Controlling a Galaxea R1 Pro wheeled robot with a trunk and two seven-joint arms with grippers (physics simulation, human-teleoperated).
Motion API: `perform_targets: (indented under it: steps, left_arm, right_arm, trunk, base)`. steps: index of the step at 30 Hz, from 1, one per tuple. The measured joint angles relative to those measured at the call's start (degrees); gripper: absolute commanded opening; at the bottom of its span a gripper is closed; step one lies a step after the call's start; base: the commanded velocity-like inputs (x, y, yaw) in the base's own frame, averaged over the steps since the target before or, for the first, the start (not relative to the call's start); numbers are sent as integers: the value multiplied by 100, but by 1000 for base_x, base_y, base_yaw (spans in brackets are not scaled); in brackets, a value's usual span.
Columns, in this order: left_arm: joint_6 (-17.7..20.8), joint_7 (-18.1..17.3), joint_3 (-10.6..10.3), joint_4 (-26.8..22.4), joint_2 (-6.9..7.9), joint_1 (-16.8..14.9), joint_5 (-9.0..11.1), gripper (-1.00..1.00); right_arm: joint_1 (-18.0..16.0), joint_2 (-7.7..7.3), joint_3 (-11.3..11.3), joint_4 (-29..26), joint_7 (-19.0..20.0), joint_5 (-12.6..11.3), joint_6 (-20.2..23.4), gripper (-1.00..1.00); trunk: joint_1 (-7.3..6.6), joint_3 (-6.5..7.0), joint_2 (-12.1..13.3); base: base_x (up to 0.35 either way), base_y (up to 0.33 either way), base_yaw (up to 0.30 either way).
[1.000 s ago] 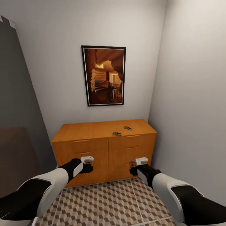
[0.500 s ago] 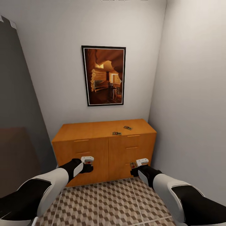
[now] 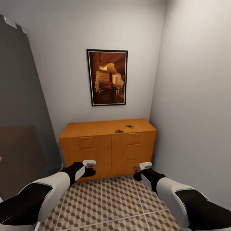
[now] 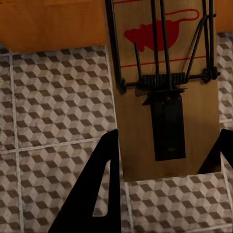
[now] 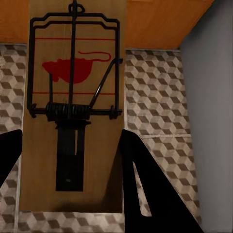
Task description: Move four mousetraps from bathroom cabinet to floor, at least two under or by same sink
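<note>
Head view: orange-brown cabinet (image 3: 107,146) stands against the back wall in the corner, drawers all closed. Two mousetraps lie on its flat top near the front edge, apart from each other: one (image 3: 119,131) at the centre seam, one (image 3: 129,126) further right and back. Framed picture (image 3: 108,77) hangs on the wall above. Cube-pattern tiled floor (image 3: 106,202) in front of the cabinet.

Left gripper (image 3: 90,167) is clamped on a third mousetrap (image 4: 162,82); in the left wrist view its dark fingers (image 4: 99,189) flank the board's lower end, held over the floor tiles by the cabinet base.

Right gripper (image 3: 140,168) likewise grips the fourth mousetrap (image 5: 73,104), fingers (image 5: 141,184) on both sides of the board, above the floor near the cabinet and the side wall (image 5: 213,111).
</note>
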Motion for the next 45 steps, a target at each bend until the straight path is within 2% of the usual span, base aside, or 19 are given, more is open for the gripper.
perform_targets:
  steps: [18,27,45]
  left_arm:
    - [37,0,3,0,-2,0,-8,-100]
    - [33,6,4,0,-2,0,-30,-100]
    - [28,7,5,-1,-2,0,-16,-100]
  right_arm:
    - [0,-1,2,0,0,0,7,-100]
    - [0,20,2,0,4,-8,9,-100]
    - [0,31,2,0,7,-16,19,-100]
  trunk:
    - [0,0,0]
    - [-1,0,0]
    - [0,0,0]
  base:
    - [-338,86,0]
    - [-127,4,0]
    - [-333,-34,0]
